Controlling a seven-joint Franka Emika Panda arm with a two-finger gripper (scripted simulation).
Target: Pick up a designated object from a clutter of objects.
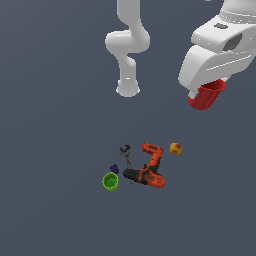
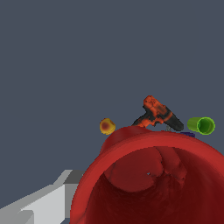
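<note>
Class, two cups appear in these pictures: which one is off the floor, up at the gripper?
The red cup, held up at the gripper. The green cup sits on the floor beside the drill.

The floor (image 1: pixel 50 150) is flat and dark blue-gray all over. It looks the same color everywhere around it. The light is soft and even.

Matt red cup (image 2: pixel 148 183), glossy white arm (image 1: pixel 127 45)

Glossy white arm (image 1: pixel 128 47), rounded joints, dark recessed wrist panel
</note>
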